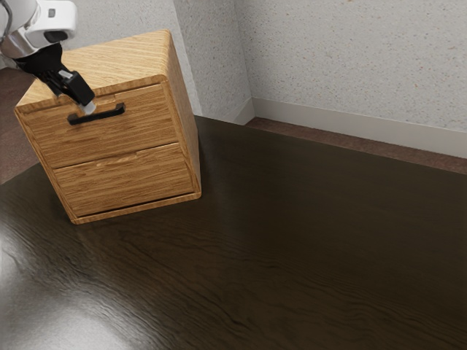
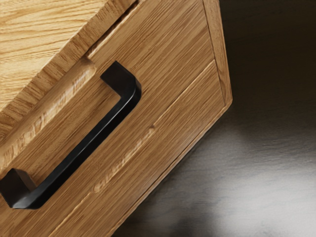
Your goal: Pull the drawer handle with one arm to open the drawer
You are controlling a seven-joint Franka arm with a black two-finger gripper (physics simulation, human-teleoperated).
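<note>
A light wooden cabinet (image 1: pixel 124 131) with two drawers stands on the dark table at the exterior view's left. The top drawer front (image 1: pixel 109 127) carries a black bar handle (image 1: pixel 97 114), and in that view it sits flush in the cabinet. My black gripper (image 1: pixel 79 95) comes down from the upper left and is open, its tip just above the handle's left end and touching nothing. In the wrist view the handle (image 2: pixel 86 143) runs slantwise across the drawer front (image 2: pixel 163 79), a short way ahead of my hand.
The lower drawer (image 1: pixel 124 181) has no handle in sight. The dark wooden tabletop (image 1: pixel 292 248) spreads wide to the exterior view's right and front. A speckled wall with a pale baseboard (image 1: pixel 365 125) runs behind.
</note>
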